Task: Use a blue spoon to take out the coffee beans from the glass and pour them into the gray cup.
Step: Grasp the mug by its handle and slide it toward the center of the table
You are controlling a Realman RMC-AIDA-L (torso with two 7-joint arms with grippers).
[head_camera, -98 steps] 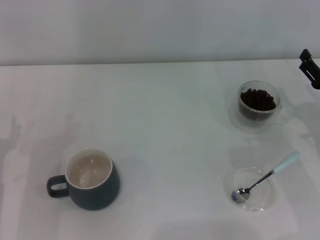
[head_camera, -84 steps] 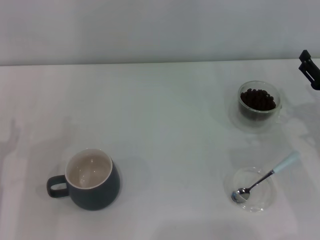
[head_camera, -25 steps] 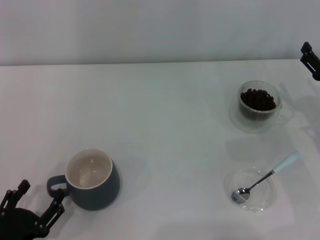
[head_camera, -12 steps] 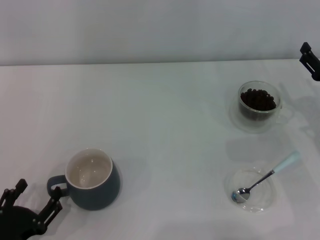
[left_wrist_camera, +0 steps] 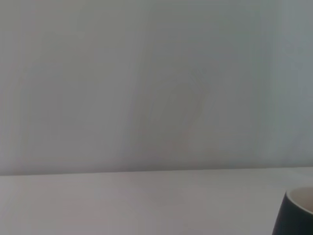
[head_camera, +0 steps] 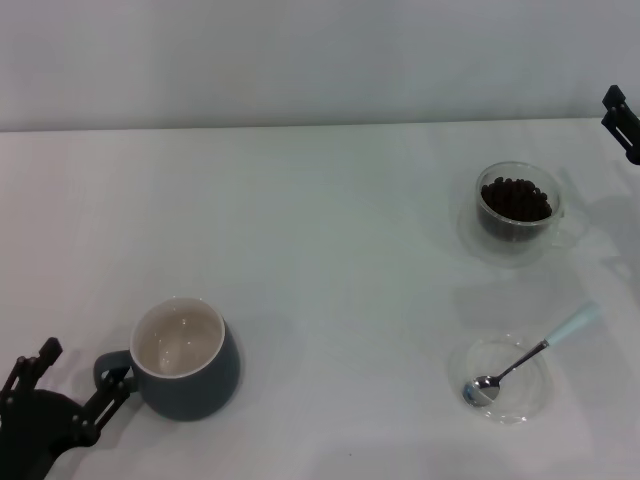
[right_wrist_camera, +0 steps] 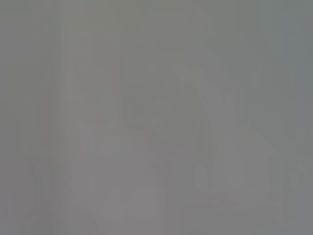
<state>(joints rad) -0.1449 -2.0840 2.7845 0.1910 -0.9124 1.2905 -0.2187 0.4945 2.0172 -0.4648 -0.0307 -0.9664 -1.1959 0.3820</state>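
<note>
The gray cup point(head_camera: 185, 358) stands upright at the near left, cream inside, its loop handle pointing left; its edge shows in the left wrist view point(left_wrist_camera: 295, 210). My left gripper point(head_camera: 70, 385) is open just left of the cup's handle, one finger next to the loop. The glass point(head_camera: 517, 210) with the coffee beans point(head_camera: 515, 198) stands at the far right. The blue spoon point(head_camera: 533, 352) lies with its metal bowl in a flat clear saucer point(head_camera: 500, 378) at the near right, its handle pointing up-right. Only a dark tip of my right gripper point(head_camera: 622, 119) shows at the far right edge.
The white table point(head_camera: 330, 250) meets a pale wall at the back. The right wrist view shows only a blank grey surface.
My left gripper has come into view at the near left corner and moved up beside the gray cup's handle. The right gripper tip shifted slightly. The cup, glass and spoon stay put.
</note>
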